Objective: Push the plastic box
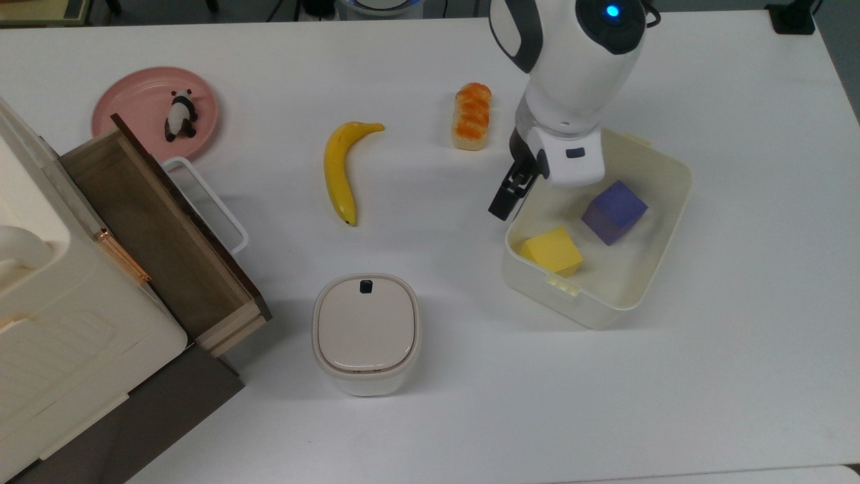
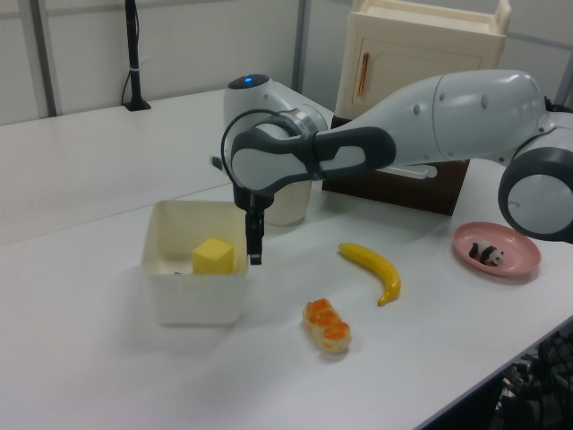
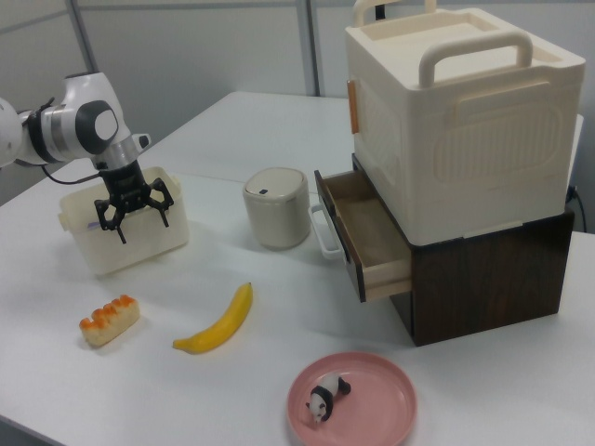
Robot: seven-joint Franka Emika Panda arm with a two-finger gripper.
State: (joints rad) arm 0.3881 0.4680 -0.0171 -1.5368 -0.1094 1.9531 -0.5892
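The plastic box (image 1: 608,310) is a cream-white tub on the top view's right half of the table, holding a purple cube (image 1: 615,212) and a yellow cube (image 1: 552,251). My gripper (image 1: 502,205) is open, its dark fingers pointing down and pressed against the outside of the box's long wall on the top view's left. In the left view the gripper (image 2: 254,253) hangs at the near right corner of the box (image 2: 192,300), beside the yellow cube (image 2: 213,257). The right view has the gripper (image 3: 135,218) in front of the box (image 3: 130,249).
A bread roll (image 1: 471,115) and a banana (image 1: 338,171) lie on the top view's left of the gripper. A beige lidded canister (image 1: 366,333) stands nearer the front. An open wooden drawer (image 1: 161,228) under a cream case, and a pink plate (image 1: 131,101) with a panda figure, sit far left.
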